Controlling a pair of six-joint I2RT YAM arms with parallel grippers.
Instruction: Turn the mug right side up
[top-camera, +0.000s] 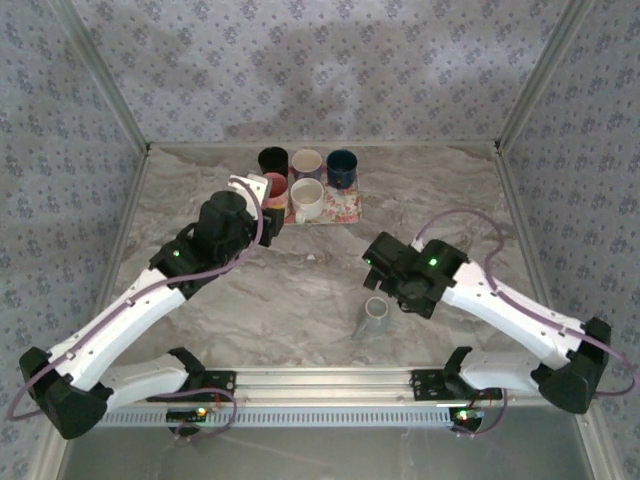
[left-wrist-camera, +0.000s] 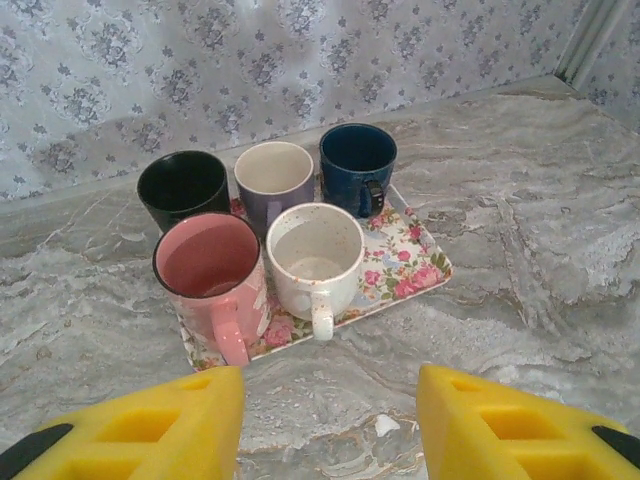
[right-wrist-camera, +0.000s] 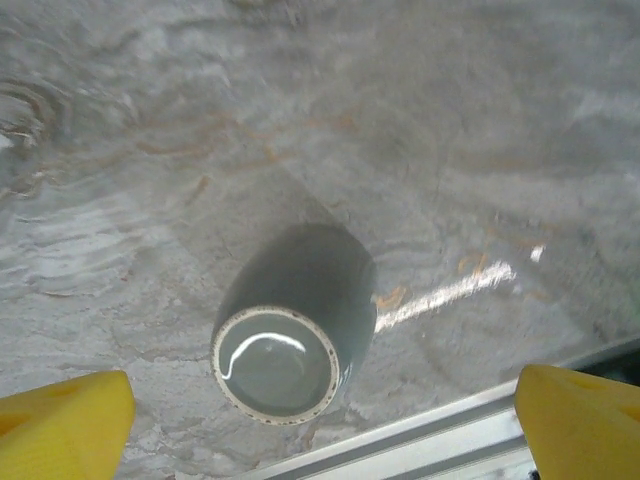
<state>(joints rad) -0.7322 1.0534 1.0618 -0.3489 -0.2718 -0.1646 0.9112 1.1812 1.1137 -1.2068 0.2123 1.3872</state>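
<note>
Grey mug (right-wrist-camera: 295, 340) noted upside down on the table (right-wrist-camera: 150, 150), base up (glazed, with a pale ring round it), near the front rail (right-wrist-camera: 440, 430). Right gripper (right-wrist-camera: 322, 425) is held above it, fingers spread wide, nothing gripped. Left gripper (left-wrist-camera: 330, 420) is held near the tray (left-wrist-camera: 420, 265) of five upright mugs (left-wrist-camera: 315, 260); fingers parted, nothing between them.

What I can't make out from here

Both wrist views cut my yellow fingers off at the bottom edge, so the left fingers (left-wrist-camera: 150, 430) and right fingers (right-wrist-camera: 65, 425) show only in part. From above, the left wrist (top-camera: 232, 222) covers part of the pink mug (top-camera: 274, 184) and the tray (top-camera: 345, 208) on its left side. I can't find the handle of the grey mug (right-wrist-camera: 295, 330).
</note>
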